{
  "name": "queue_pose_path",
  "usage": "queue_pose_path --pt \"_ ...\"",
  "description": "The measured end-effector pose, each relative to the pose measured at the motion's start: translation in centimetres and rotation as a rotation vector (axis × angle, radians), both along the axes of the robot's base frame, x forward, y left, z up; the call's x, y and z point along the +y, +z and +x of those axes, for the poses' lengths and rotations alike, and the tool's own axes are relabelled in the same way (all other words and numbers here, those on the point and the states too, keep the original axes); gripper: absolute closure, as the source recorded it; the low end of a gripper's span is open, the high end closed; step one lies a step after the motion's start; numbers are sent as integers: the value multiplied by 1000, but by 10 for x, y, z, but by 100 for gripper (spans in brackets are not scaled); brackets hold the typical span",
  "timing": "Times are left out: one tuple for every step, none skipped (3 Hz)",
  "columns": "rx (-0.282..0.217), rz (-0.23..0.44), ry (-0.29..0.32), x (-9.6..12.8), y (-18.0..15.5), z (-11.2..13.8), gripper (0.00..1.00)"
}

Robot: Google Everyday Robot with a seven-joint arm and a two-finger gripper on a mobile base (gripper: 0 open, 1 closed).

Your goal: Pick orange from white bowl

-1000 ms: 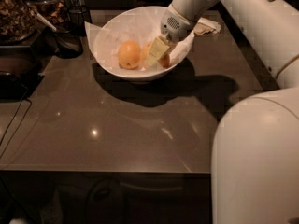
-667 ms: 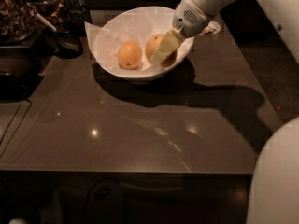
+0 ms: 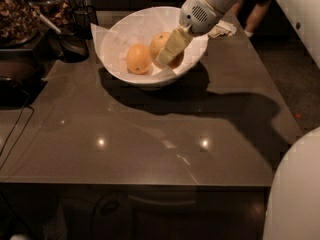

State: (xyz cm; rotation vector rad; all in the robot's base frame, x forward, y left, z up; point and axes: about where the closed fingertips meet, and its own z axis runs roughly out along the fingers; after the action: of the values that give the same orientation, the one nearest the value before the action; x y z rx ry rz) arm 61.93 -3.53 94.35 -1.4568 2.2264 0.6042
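Camera view: gripper down inside white bowl, reaching in from upper R; its cream tip lies across front of orange, hiding the fruit's middle; whether grip is spread or clamped, cannot tell. Orange sits R of centre in bowl on crumpled paper lining; smaller fruit just L of it, close, contact unclear. Bowl stands at far edge of dark glossy table; crumpled napkin beside bowl's R rim.
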Motion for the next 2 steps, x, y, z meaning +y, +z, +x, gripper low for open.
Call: queue_pose_path --pt "6 48 27 5 18 -22 100" --pt "9 115 13 -1 33 -49 100"
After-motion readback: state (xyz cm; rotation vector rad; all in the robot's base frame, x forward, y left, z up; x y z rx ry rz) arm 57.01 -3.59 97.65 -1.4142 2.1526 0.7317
